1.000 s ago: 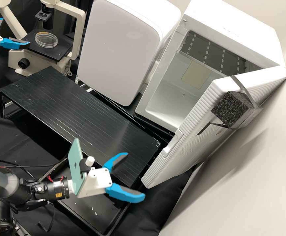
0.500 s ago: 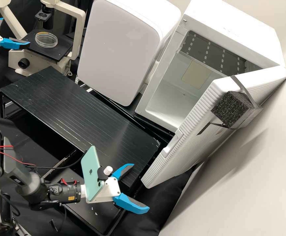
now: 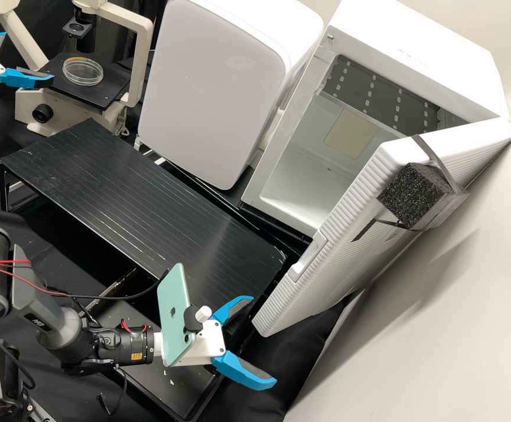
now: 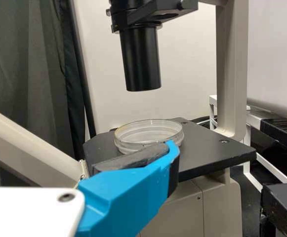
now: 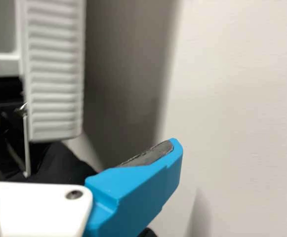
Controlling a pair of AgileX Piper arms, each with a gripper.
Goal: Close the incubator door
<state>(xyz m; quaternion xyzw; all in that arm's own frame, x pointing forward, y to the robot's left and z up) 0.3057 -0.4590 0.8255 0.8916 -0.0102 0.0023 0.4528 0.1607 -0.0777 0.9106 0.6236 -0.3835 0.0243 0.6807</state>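
In the high view, two grippers show. The right gripper (image 3: 262, 341) has its two fingers spread wide, holding nothing. The one incubator door (image 3: 340, 240) stands open just ahead of those fingers, with one dark foam block (image 3: 412, 193) strapped on it; the one open incubator (image 3: 411, 44) lies beyond. One green phone (image 3: 173, 322) sits behind the fingers, and one black table (image 3: 144, 193) lies beside them. The left gripper (image 3: 28, 57) also has two fingers well apart and empty, near one microscope (image 3: 141, 35) and its clear round dish (image 3: 84, 69).

In the left wrist view, one finger reaches in front of the dish, one lens tube (image 4: 141, 59) above and beyond it.

In the right wrist view, one finger is apart from the ribbed door edge, near one pale wall (image 5: 242, 98).
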